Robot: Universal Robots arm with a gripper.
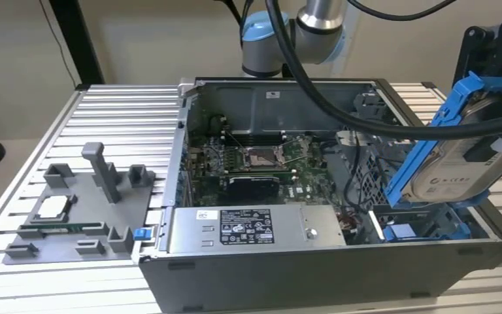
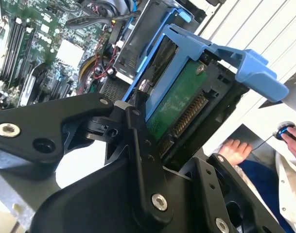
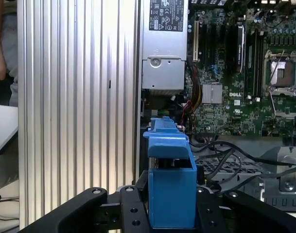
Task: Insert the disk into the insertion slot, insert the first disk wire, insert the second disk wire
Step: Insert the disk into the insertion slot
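Observation:
The disk [image 1: 450, 171], a silver drive with a pale label in a bright blue frame, hangs tilted and on edge over the right front corner of the open computer case. My gripper [image 1: 495, 127] is shut on it from above. In the second wrist view the disk's green circuit board [image 2: 179, 104] faces the camera between black fingers [image 2: 138, 138]. The insertion slot [image 1: 425, 227], a grey bay with blue rails, lies just below the disk. Black cables [image 3: 225, 156] lie loose beside the bay; I cannot tell which are the disk wires.
The case stands on a ribbed aluminium table [image 1: 120, 124]. A grey power supply box [image 1: 251, 229] sits along the case front and the motherboard [image 1: 251, 163] behind it. A grey tray of pegs [image 1: 76, 216] lies at the exterior view's left. A person's hand [image 2: 234, 149] shows beyond the table.

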